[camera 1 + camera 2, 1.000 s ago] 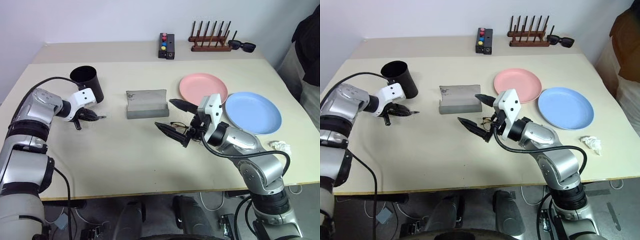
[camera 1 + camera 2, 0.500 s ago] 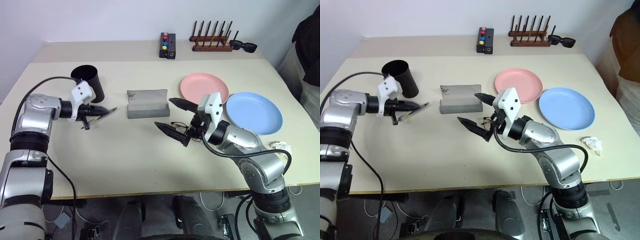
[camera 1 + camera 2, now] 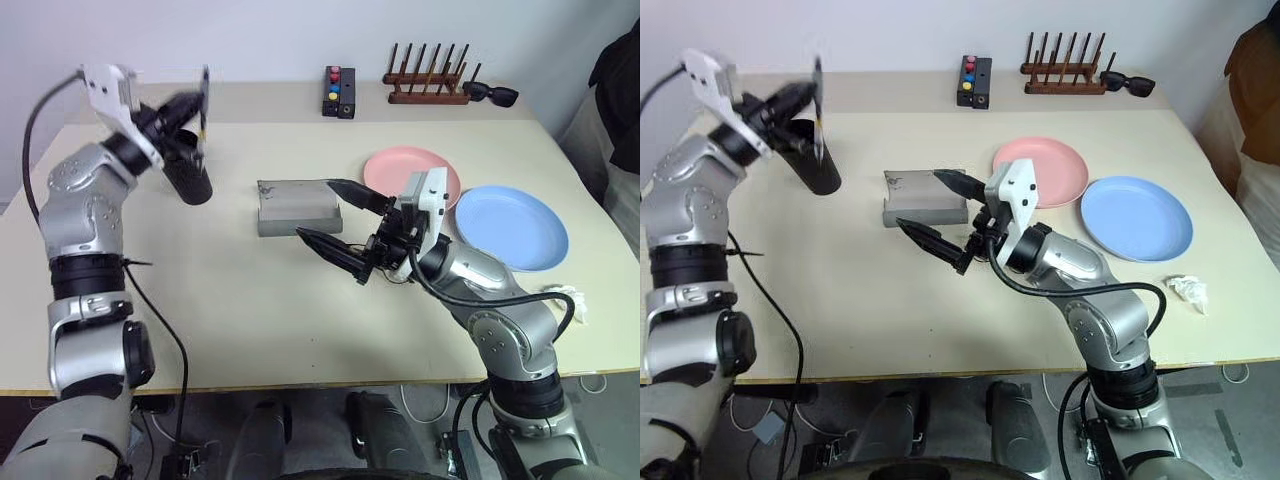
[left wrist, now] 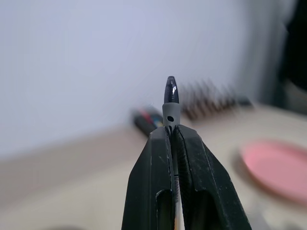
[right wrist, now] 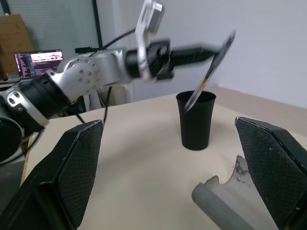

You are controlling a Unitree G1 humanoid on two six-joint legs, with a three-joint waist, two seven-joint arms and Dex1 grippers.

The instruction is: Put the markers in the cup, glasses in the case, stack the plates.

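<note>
On the bench point(image 3: 200, 300), left to right: one cup, one case, one pair of glasses, two plates.

The left pincer point(image 3: 190, 105) is pressed together on a marker point(image 3: 818, 105) — raised over the black cup point(image 3: 187, 172), the marker's long axis near upright, lower end toward the cup's mouth, dark tip showing past the fingertips in the left wrist view. The cup stands upright at the bench's left.

The grey case point(image 3: 298, 205) lies open mid-bench, long axis across.

The right pincer point(image 3: 335, 215) is spread wide, holding nothing, beside the case. The glasses point(image 3: 385, 268) lie just under it, mostly hidden.

The pink plate point(image 3: 390, 168) and blue plate point(image 3: 520, 225) lie side by side, unstacked.
</note>
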